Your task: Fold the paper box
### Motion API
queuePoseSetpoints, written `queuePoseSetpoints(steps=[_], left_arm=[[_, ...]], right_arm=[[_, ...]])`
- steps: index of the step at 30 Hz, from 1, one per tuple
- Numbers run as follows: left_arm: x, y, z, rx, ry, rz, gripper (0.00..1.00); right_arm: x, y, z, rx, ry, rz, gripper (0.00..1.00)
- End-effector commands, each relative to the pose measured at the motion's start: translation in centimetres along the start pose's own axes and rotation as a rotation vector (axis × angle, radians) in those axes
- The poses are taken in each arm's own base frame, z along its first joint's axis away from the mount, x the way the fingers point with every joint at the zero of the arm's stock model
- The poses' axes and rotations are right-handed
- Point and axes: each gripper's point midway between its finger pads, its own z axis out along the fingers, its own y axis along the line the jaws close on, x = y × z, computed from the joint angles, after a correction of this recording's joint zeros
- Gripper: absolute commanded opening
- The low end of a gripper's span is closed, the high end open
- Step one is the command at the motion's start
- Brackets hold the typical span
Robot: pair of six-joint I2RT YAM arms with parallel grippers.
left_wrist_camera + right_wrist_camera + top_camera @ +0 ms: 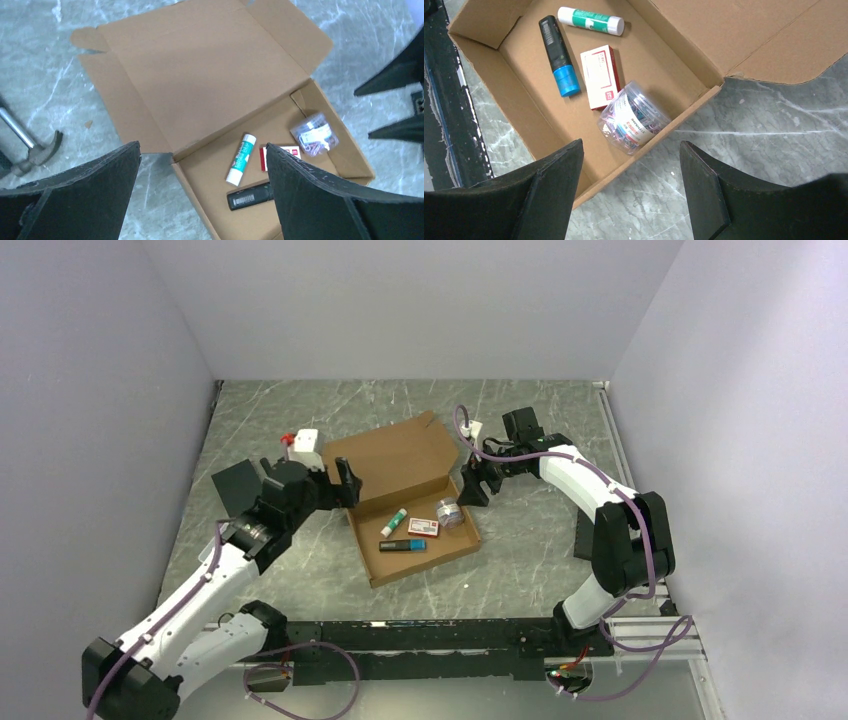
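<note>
While a black pad (235, 485) lies far left on the table (530, 560), the left jaws hover beside the lid's left edge, spread wide and gripping nothing. At mid-frame sits the paper box (425, 558), its long axis running left to right and rising slightly rightward, its lid (390, 455) laid open toward the frame's top. By the tray's right corner, the right jaws also stand apart and empty. Bare table stretches right of and below the box.
</note>
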Motion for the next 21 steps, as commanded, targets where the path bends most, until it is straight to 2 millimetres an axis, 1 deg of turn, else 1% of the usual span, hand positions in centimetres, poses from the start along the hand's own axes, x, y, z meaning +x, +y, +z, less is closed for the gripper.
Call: queuePoseSetpoints(steps=[1,5,12,17,21], left_arm=[[0.7,0.9,0.3,0.041,0.046,-0.183,1.0],[1.0,2.1,0.6,0.036,0.065,-0.274,1.0],[1.0,3.2,0.9,0.075,0.081,-0.398,1.0],[0.6,4.3,1.1,0.122,0.058,-0.517,1.0],[0.4,4.8,1.0,0.151,0.046,-0.576,1.0]], right_arm=[[-1.7,-0.3,-0.6,0.005,-0.037,-0.046,0.74],[-1.7,-0.3,-0.7,0.006,-0.039,-0.044,0.74],[-1.7,-0.3,-0.7,0.005,-0.039,-0.046,0.74],[-1.7,-0.4,-0.7,0.005,-0.039,-0.044,0.74],[-1.7,-0.4,-0.7,0.004,-0.039,-0.043,0.74]])
